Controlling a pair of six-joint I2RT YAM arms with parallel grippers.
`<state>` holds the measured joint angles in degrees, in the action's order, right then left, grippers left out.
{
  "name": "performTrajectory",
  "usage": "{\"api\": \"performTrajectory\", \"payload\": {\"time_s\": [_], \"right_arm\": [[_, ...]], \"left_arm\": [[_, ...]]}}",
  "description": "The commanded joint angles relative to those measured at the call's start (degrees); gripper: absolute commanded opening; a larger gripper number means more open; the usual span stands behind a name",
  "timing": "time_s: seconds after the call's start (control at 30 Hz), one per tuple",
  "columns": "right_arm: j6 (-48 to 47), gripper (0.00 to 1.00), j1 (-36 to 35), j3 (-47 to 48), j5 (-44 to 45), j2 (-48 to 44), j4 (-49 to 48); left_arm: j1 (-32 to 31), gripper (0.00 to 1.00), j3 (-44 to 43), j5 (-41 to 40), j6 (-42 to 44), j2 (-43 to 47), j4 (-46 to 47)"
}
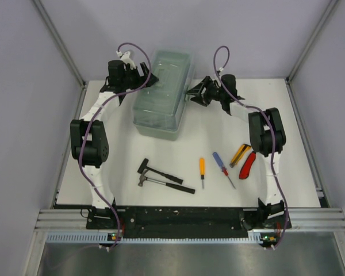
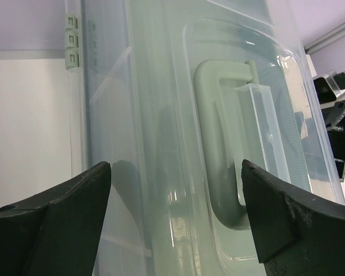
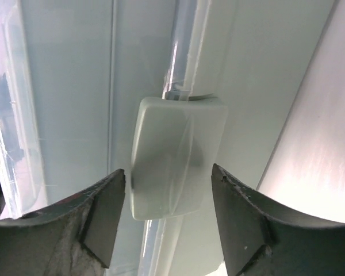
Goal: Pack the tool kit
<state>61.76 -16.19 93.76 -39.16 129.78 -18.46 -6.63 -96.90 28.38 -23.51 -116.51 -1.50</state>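
The tool kit box (image 1: 164,95) stands shut at the back of the table, grey-green with a translucent lid. My left gripper (image 1: 146,77) is at its left upper edge, open wide; in the left wrist view its fingertips (image 2: 98,178) straddle the lid (image 2: 161,115) beside the top handle (image 2: 218,144), holding nothing. My right gripper (image 1: 191,92) is at the box's right side, open. In the right wrist view, the right gripper (image 3: 168,175) has its jaws on either side of the latch (image 3: 175,158), with small gaps.
Two small hammers (image 1: 161,172) (image 1: 167,184) lie in front of the box. To their right are an orange screwdriver (image 1: 202,169), a blue-and-red screwdriver (image 1: 223,168), a yellow cutter (image 1: 240,154) and a red cutter (image 1: 247,165). Grey walls close in both sides.
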Motion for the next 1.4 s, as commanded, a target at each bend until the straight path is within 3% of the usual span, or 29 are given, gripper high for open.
{"api": "performTrajectory", "payload": {"time_s": [0.0, 0.07, 0.17, 0.3, 0.4, 0.73, 0.9, 1.1, 1.17, 1.37], "right_arm": [[-0.41, 0.77, -13.35, -0.05, -1.45, -0.58, -6.75], [2.21, 0.89, -13.35, -3.04, -3.02, 0.30, -13.76], [9.93, 0.99, -13.26, -3.93, -6.62, 3.28, -27.82], [24.25, 0.99, -13.26, -2.97, -8.12, 8.02, -50.31], [34.20, 0.99, -13.43, -0.16, -7.60, 10.84, -61.32], [32.64, 0.98, -15.37, 0.64, -12.61, 9.18, -61.36], [26.50, 0.64, -16.33, 1.78, -15.16, 7.96, -50.83], [11.47, 0.40, -17.56, 2.74, -13.49, 3.47, -29.20], [10.23, 0.26, -17.65, 3.80, -12.61, 3.29, -26.03], [7.16, 0.15, -17.83, 4.77, -9.10, 2.07, -19.35]], "left_arm": [[-13.84, 0.92, 4.35, 17.59, -1.28, -8.03, -18.63], [-13.84, 0.92, 4.35, 17.93, -1.28, -8.12, -18.63], [-13.76, 0.93, 4.53, 18.81, -1.45, -8.30, -18.45], [-13.84, 0.93, 4.71, 20.92, -1.89, -8.73, -18.02], [-13.93, 0.93, 4.79, 22.06, -2.07, -9.09, -18.10], [-14.37, 0.93, 4.88, 23.56, -2.86, -10.05, -17.58], [-14.64, 0.93, 5.23, 23.39, -2.95, -10.23, -17.58], [-15.51, 0.93, 6.20, 22.33, -2.77, -10.14, -17.66], [-15.60, 0.92, 6.46, 22.16, -2.77, -10.14, -17.66], [-16.22, 0.92, 7.17, 21.98, -2.77, -10.23, -17.66]]}}
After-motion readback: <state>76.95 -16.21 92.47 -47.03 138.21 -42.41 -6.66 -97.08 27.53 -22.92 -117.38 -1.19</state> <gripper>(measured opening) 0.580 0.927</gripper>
